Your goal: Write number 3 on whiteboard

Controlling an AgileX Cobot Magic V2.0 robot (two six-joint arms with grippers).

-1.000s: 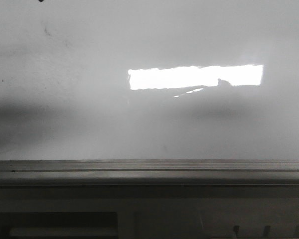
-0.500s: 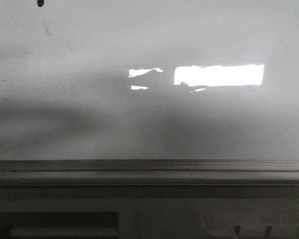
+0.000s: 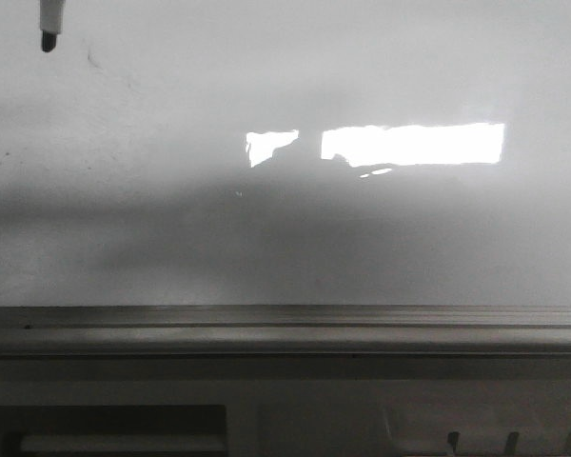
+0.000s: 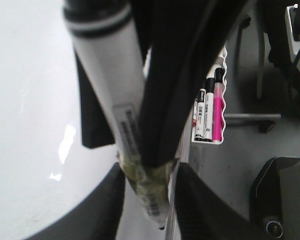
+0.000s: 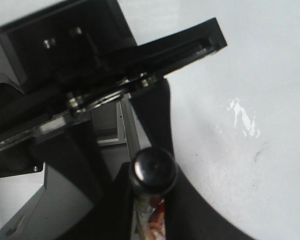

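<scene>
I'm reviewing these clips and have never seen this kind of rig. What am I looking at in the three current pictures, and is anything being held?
It is a two-armed robot facing a whiteboard. The front view looks at the board; a marker tip shows at its top left corner, and no drawn number is visible. The other two views come from wrist cameras. The left gripper is shut on a white marker, with spare markers in a tray behind. The right gripper also appears to clamp a dark-capped pen.

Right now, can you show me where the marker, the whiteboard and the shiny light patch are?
marker [image 3: 48,27]: front view, its dark tip at the upper left.
whiteboard [image 3: 171,257]: front view, bare white surface.
light reflection [image 3: 414,144]: front view, middle of the bright rectangle.
</scene>
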